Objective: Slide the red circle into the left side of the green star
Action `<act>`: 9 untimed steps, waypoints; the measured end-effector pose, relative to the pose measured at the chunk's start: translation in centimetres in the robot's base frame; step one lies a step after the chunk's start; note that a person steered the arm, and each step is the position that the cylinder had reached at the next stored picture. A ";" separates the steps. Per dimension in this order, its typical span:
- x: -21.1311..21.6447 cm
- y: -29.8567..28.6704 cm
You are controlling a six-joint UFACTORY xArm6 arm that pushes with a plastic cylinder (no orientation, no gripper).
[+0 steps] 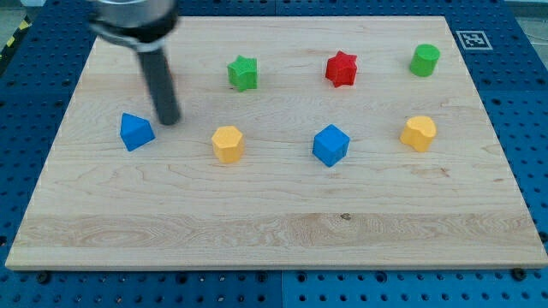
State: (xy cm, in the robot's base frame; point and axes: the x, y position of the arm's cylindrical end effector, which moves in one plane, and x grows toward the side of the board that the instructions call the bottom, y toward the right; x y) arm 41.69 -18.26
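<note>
The green star (243,73) lies on the wooden board (274,231) at the view's upper middle-left. My dark rod comes down from the view's top left, and my tip (169,120) rests on the board. The tip is below and left of the green star, well apart from it, and just right of a blue triangular block (135,131). No red circle shows. The rod covers a strip of board left of the green star, and what lies behind it is hidden.
A red star (341,68) and a green cylinder (424,60) lie along the top right. A yellow hexagonal block (228,143), a blue cube (330,145) and another yellow block (419,133) lie in the middle row.
</note>
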 end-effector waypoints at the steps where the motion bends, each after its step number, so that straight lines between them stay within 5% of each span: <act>1: -3.3 -6.3; 2: -7.8 -9.9; 4: -12.8 -4.2; 5: -12.9 -1.2; 7: -10.9 -6.3; 9: -10.1 5.1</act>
State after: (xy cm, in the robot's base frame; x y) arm 31.57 -13.20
